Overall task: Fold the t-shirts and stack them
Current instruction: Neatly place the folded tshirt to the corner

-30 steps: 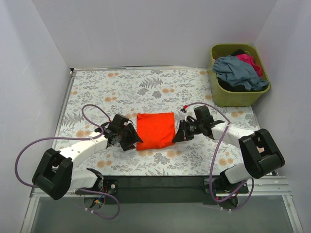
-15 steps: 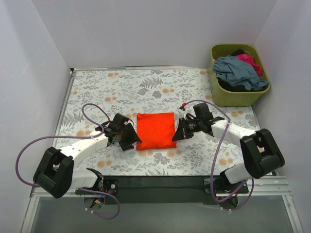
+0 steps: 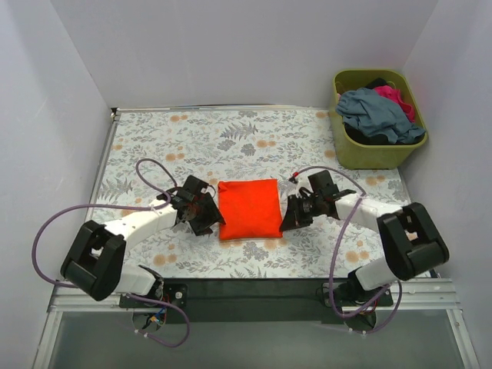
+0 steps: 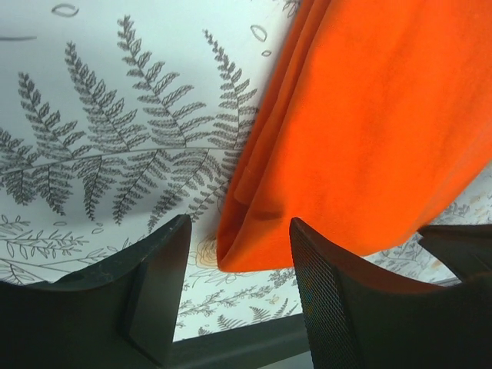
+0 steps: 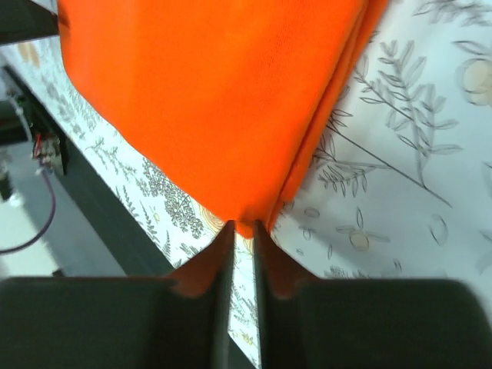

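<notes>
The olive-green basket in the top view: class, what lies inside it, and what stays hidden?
Inside the basket a slate grey-blue shirt lies on top, a magenta-pink one behind it, dark cloth beneath. The floor of the basket and anything lower are covered.

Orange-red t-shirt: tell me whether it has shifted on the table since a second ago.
Yes, slightly. The folded orange-red t-shirt has slid a little to the right and toward the near edge of the table, narrowing the bare strip in front of it.
</notes>
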Tool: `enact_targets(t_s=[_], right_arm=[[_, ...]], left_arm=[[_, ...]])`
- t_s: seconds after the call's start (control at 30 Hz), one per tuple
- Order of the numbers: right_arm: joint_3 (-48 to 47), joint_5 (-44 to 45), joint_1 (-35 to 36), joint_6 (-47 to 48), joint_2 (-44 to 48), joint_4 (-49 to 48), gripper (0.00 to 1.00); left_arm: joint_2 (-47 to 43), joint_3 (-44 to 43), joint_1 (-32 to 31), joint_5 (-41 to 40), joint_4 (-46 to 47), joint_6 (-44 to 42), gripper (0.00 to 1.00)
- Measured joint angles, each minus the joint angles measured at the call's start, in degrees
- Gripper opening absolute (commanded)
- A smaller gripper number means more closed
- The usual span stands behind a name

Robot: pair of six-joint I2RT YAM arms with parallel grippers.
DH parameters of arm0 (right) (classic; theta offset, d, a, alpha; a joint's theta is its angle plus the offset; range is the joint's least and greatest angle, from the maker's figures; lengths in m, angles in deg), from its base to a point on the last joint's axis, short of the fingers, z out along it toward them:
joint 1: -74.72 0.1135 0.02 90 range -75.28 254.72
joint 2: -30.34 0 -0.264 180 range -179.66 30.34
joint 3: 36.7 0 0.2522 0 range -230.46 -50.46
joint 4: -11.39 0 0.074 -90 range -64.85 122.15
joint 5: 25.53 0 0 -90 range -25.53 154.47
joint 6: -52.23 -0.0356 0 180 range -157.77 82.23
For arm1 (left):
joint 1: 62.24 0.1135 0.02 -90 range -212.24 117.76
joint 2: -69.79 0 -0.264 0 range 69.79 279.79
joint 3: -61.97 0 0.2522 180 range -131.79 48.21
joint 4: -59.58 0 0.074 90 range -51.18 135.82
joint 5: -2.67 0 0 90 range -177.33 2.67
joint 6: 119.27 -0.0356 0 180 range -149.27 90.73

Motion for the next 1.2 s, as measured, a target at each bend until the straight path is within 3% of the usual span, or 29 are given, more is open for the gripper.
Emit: enact_targets(t_s=[0.07, 0.27, 0.63, 0.73, 0.77, 0.87, 1.07, 1.2], right_arm=[[-0.6, 2.7, 0.0, 1.2, 4.2, 2.7, 0.32], [-3.6, 9.9, 0.0, 3.6, 14.8, 7.6, 0.46], [-3.7, 14.1, 0.0, 4.7, 21.2, 12.5, 0.49], [-3.7, 14.2, 0.0, 4.7, 21.3, 12.7, 0.49], [-3.7, 14.2, 0.0, 4.7, 21.3, 12.7, 0.49], [-3.7, 14.2, 0.0, 4.7, 21.3, 12.7, 0.49], [-3.7, 14.4, 0.0, 5.5, 21.2, 12.9, 0.49], [-3.8, 14.3, 0.0, 6.0, 20.7, 13.2, 0.49]], left_arm=[[1.4, -1.4, 0.0, -0.5, -0.3, -0.8, 0.52], [7.7, -9.5, 0.0, -3.2, -0.1, -4.3, 0.47], [18.9, -16.9, -0.6, -9.5, -1.7, -9.4, 0.35], [20.6, -18.6, -1.7, -11.3, -3.1, -10.2, 0.27], [21.2, -19.3, -2.1, -11.8, -3.6, -10.3, 0.17], [22.9, -21.2, -2.7, -12.8, -4.8, -10.4, 0.01], [27.2, -27.6, -2.6, -16.9, -10.1, -12.5, 0.0], [30.6, -32.3, 1.8, -23.8, -11.8, -17.5, 0.0]])
